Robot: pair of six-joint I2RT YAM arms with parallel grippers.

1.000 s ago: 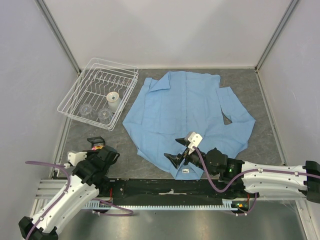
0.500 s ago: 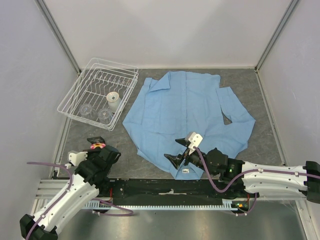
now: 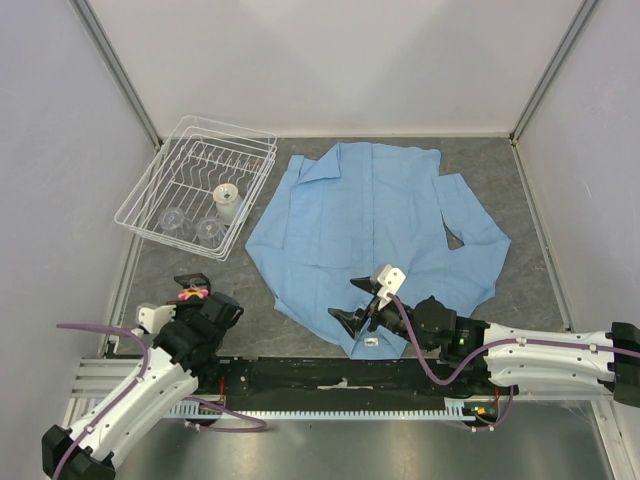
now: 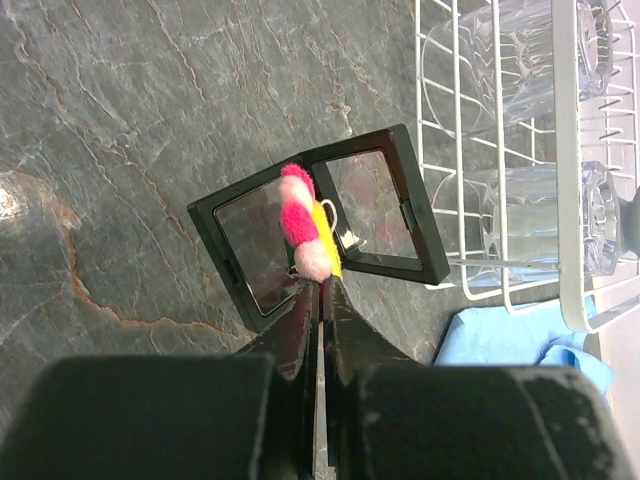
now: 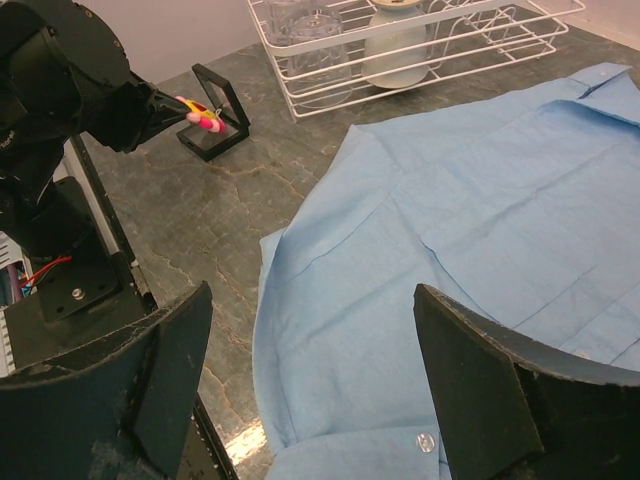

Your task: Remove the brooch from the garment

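The brooch (image 4: 305,232) is off the garment (image 3: 370,220). It is pinched between the pressed-together tips of the left end effector (image 4: 318,290), above an open black case (image 4: 375,205) on the desk (image 4: 120,120). I think it is best to lower it straight into one half of the case and let go slowly, so it does not roll. The right end effector (image 3: 350,299) is spread wide over the shirt and holds nothing.

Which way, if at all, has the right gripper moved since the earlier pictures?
No. The right gripper still hangs open over the garment at its near edge, close to its white label.
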